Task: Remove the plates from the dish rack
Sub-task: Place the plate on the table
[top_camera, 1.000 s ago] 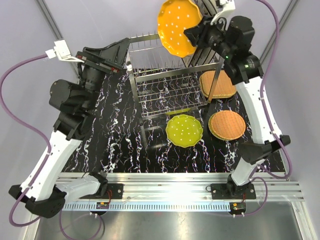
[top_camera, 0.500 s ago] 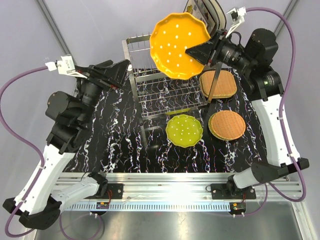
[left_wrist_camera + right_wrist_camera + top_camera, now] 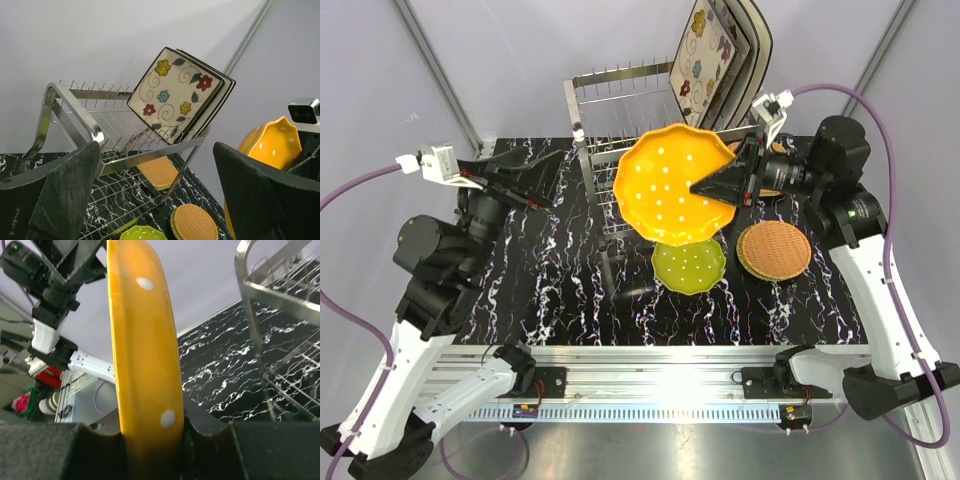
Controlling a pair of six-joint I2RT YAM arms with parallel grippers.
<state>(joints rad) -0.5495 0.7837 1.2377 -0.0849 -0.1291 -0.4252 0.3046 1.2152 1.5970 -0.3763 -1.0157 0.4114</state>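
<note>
While the right gripper [image 3: 720, 186] is clamping its rim at the 3 o'clock side, the orange plate [image 3: 668, 196] is hanging in the air, off both the rack [image 3: 582, 130] and the bench [image 3: 550, 290]. It is round, with a scalloped edge and small white dots, and its face is tilting up toward the top camera. In that view it is covering the rack's near right corner and the far edge of the green plate [image 3: 688, 265]. In the right wrist view it is showing edge-on, wedged between the two dark fingers [image 3: 45, 450].

The rack is standing at 12 o'clock on the bench. In its upper tier, at the 1 o'clock end, the square plates [image 3: 713, 50] are leaning together on edge. They are cream with coloured flowers and dark rims, and at least two are showing.

The green plate is lying flat on the bench at 6 o'clock from the rack. The round tan plate [image 3: 775, 250] is lying just beside it at 3 o'clock, not touching. A squarish tan plate [image 3: 157, 172] is lying at the rack's 3 o'clock side, mostly hidden behind the right gripper in the top view.

The left gripper [image 3: 520, 178] is hovering at 9 o'clock from the rack, its fingers spread wide and holding nothing.
</note>
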